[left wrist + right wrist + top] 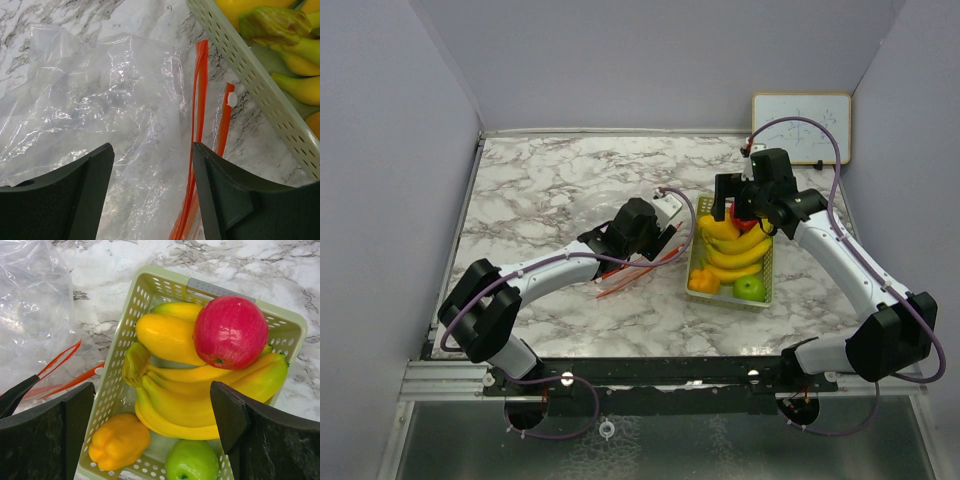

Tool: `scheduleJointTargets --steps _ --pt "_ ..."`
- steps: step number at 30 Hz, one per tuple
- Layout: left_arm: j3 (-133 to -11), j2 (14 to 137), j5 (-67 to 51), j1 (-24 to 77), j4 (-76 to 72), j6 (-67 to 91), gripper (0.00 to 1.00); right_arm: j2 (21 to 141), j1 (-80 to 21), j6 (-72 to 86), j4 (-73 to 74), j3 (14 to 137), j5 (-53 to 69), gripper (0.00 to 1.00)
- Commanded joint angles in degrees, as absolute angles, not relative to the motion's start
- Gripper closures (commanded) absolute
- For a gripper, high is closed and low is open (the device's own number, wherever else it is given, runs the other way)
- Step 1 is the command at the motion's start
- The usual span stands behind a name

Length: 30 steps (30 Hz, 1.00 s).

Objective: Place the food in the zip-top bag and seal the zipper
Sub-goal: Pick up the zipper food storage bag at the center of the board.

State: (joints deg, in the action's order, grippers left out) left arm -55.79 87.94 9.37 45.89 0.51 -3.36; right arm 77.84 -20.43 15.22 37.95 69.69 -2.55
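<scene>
Marble-patterned tabletop (540,190) carries a clear zip-top bag (100,100) and, just beside it, a pale green mesh tray (165,277) holding all the food.

The right gripper (152,390) hangs over the tray with its jaws spread wide and nothing between them. In the right wrist view the fruit lies below and between the two dark fingers (60,435). A red apple (230,332) sits on top at the far end of the tray, resting on a bunch of yellow bananas (180,410). A rounded yellow fruit (167,337) lies against the apple's left side. At the near end of the tray are a green apple (192,460) and a lumpy yellow-orange piece (119,440). From the top view this gripper (745,210) is over the tray's far end, at the red apple; whether a finger touches the fruit I cannot tell.

The left gripper (152,150) is over the bag, jaws apart and gripping nothing. Crumpled clear film fills the space between and beyond its fingers. The bag's orange zipper (200,100) runs along the inner edge of one finger (235,200), its two strips parted, with a small white slider (231,99) on the strip nearer the tray. The bag lies flat with no food inside it.
</scene>
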Motion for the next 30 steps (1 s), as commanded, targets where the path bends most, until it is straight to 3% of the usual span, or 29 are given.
scheduleJointTargets --steps 1,8,24,27,30 --pt "-58.60 86.78 6.86 46.11 -0.06 -1.92 0.34 78.42 -19.57 14.71 38.30 70.21 -1.19 0.00" --pt "-59.31 83.41 4.01 46.24 2.87 -1.05 0.28 77.72 -19.08 15.02 37.65 68.56 -0.42 0.01" --pt "-54.93 89.16 7.74 47.60 -1.71 -2.11 0.33 77.64 -18.81 15.48 37.78 68.80 0.28 0.01" --pt "-54.36 90.80 8.31 47.61 -2.83 -2.19 0.38 77.21 -18.73 15.32 37.96 68.81 -0.20 0.00" --pt "-54.21 92.08 9.45 47.64 -3.74 -2.59 0.52 76.87 -18.65 15.37 38.14 68.85 -0.43 0.01"
